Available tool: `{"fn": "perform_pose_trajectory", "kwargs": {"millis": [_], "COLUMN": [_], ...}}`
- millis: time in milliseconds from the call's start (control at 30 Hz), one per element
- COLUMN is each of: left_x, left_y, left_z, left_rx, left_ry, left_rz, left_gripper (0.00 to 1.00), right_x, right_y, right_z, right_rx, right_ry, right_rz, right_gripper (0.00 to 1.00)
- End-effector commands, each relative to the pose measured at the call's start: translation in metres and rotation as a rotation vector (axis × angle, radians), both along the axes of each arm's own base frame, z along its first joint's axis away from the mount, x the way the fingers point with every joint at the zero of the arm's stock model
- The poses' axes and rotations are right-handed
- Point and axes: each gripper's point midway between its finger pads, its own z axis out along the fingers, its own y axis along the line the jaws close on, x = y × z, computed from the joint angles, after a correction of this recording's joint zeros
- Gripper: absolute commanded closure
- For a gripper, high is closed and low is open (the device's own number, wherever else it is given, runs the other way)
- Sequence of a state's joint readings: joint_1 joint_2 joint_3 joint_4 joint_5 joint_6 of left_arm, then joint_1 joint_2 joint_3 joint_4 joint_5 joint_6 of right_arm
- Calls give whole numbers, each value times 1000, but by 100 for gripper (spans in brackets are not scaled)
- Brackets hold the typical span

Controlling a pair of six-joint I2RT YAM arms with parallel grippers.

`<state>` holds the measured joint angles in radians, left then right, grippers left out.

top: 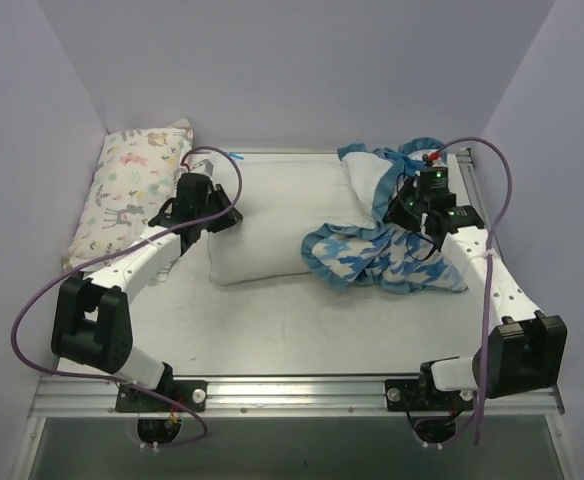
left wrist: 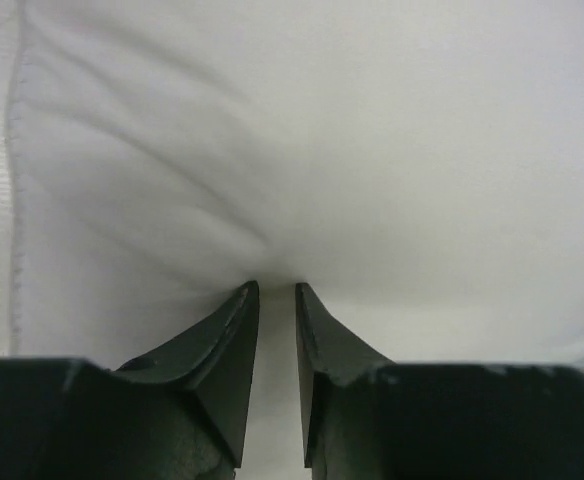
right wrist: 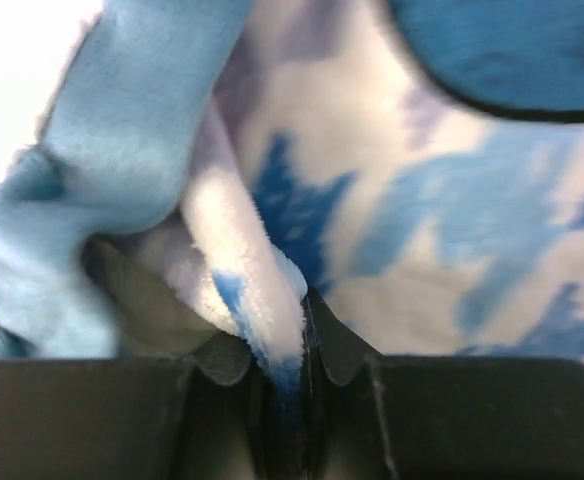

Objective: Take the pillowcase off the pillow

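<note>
The large white pillow (top: 272, 215) lies across the middle of the table. The blue-and-white pillowcase (top: 392, 255) is bunched up round its right end, with the teal ruffle and white inside showing. My left gripper (top: 226, 215) is at the pillow's left end. In the left wrist view it (left wrist: 276, 288) is nearly shut, its fingers still apart over the pillow (left wrist: 322, 150), with wrinkles running to the tips. My right gripper (top: 409, 212) sits over the bunched case. In the right wrist view it (right wrist: 305, 295) is shut on a fold of the pillowcase (right wrist: 422, 220).
A pastel animal-print pillow (top: 137, 190) leans in the back left corner beside the left arm. Walls close in at the back and on both sides. The table's metal front rail (top: 292, 390) runs between the arm bases.
</note>
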<state>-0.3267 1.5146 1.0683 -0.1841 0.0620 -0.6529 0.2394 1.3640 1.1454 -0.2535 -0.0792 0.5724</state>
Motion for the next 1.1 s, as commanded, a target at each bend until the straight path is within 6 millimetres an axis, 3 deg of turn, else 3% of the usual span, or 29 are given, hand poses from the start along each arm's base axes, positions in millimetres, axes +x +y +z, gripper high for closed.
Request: {"fn": "perform_pose_trajectory", "kwargs": {"millis": [0, 67, 100, 133, 200, 233, 300, 367, 567, 600, 633, 667, 700, 733, 767, 800, 867, 900, 933, 967, 1000, 1067], "left_x": [-3, -3, -4, -8, -14, -18, -23, -22, -6, -2, 3, 7, 9, 16, 20, 22, 25, 26, 28, 25, 30, 30], "left_y": [20, 13, 11, 9, -6, -12, -36, -48, -105, -113, -126, -132, -136, -141, -142, -141, -135, -130, -125, -117, -105, -86], "left_z": [-13, 3, 16, 21, 49, 56, 75, 78, 46, 26, 29, 5, -6, -5, -30, -37, -52, -58, -58, -64, -53, -33], "left_rx": [53, 52, 54, 65, 81, 98, 120, 146, 155, 175, 162, 190, 204, 199, 227, 236, 238, 239, 230, 240, 239, 248], "left_ry": [41, 13, -13, -8, -76, -90, -138, -137, -69, -39, -46, -7, 17, 20, 66, 81, 119, 133, 134, 145, 124, 87], "left_rz": [21, 1, -10, -18, -36, -38, -41, -25, -23, -30, -44, -53, -61, -60, -67, -67, -64, -56, -44, -43, -14, 4], "left_gripper": [70, 67, 46, 32, 9, 3, 2, 3, 3, 3, 3, 3, 2, 3, 3, 3, 13, 54, 70, 92, 100, 100], "right_x": [1, 2, 3, 4, 6, 6, 4, 1, -8, -8, -9, -8, -10, -10, -10, -12, -14, -14, -13, -12, -12, -4], "right_y": [-30, -31, -32, -32, -30, -28, -23, -11, 24, 28, 31, 34, 39, 39, 41, 42, 41, 39, 35, 31, 27, 11], "right_z": [-5, -18, -23, -35, -59, -67, -84, -104, -116, -118, -118, -118, -118, -119, -119, -121, -121, -118, -115, -112, -105, -94], "right_rx": [68, 38, 22, 6, -3, -6, 2, 7, -46, -50, -54, -53, -54, -62, -63, -68, -79, -84, -95, -103, -98, -84], "right_ry": [29, 73, 86, 117, 190, 215, 266, 323, 339, 341, 342, 341, 344, 348, 347, 353, 353, 347, 337, 334, 324, 299], "right_rz": [-86, -84, -82, -84, -76, -68, -48, -18, 64, 74, 81, 89, 102, 104, 109, 115, 118, 115, 113, 104, 95, 55], "right_gripper": [100, 100, 100, 100, 100, 100, 100, 100, 100, 100, 100, 100, 100, 100, 100, 100, 100, 100, 100, 100, 100, 100]}}
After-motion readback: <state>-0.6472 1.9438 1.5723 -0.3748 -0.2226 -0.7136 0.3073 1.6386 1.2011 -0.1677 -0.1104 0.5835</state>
